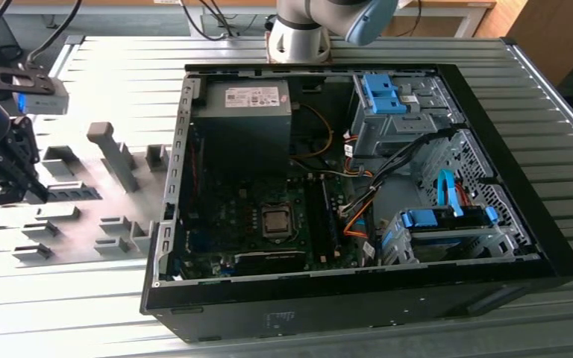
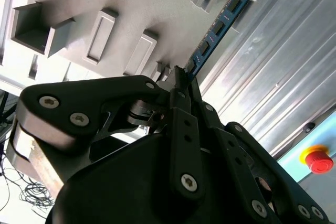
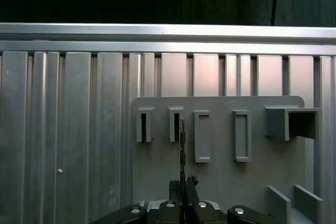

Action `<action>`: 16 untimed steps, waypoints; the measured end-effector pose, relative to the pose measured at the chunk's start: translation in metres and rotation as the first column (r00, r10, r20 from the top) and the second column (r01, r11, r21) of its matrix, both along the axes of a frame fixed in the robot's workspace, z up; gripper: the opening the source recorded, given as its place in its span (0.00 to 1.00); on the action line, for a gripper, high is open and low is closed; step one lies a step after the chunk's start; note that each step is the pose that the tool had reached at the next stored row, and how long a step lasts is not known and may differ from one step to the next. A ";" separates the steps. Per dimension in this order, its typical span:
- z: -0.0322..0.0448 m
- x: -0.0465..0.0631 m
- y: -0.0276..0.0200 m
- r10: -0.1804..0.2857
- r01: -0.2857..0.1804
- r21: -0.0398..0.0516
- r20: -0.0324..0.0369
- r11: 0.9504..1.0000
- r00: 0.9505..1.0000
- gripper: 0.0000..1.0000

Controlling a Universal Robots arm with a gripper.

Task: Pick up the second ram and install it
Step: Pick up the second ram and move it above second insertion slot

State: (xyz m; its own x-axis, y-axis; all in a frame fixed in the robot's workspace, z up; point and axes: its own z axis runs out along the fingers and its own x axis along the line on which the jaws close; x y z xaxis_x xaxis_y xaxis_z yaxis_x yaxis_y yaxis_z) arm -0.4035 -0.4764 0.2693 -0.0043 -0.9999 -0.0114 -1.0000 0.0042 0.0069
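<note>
Had the gripper fingers clamped on one end of the second ram, with the blue-green stick running straight out past the fingertips along the grey holder plate and its slot blocks. I couldn't tell if it touched them. In the first wrist view it was edge-on, a thin line. The open computer case sat well away from the fingers. The white label on its power supply was too small to read.
</note>
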 end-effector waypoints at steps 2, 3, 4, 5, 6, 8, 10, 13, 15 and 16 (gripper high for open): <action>0.0012 0.000 0.0000 0.000 0.000 0.000 0.000 1.000 1.000 0.14; 0.0017 0.000 0.0000 0.000 0.000 0.000 0.000 1.000 1.000 0.14; 0.0022 0.000 0.0000 0.000 0.000 0.000 0.000 1.000 1.000 0.14; 0.0028 0.000 0.0000 0.000 0.000 0.000 0.000 1.000 1.000 0.14; 0.0035 0.000 0.0000 0.000 0.000 0.000 0.000 1.000 1.000 0.14; 0.0049 0.000 0.0000 0.000 0.000 0.000 0.000 1.000 1.000 0.14; 0.0064 0.000 0.0000 0.000 0.000 0.000 0.000 1.000 1.000 0.14; 0.0080 0.000 0.0000 0.000 0.000 0.000 0.000 1.000 1.000 0.14; 0.0093 0.000 0.0000 0.000 0.000 0.000 0.000 1.000 1.000 0.14; 0.0099 0.000 0.0000 0.000 0.000 0.000 0.000 1.000 1.000 0.14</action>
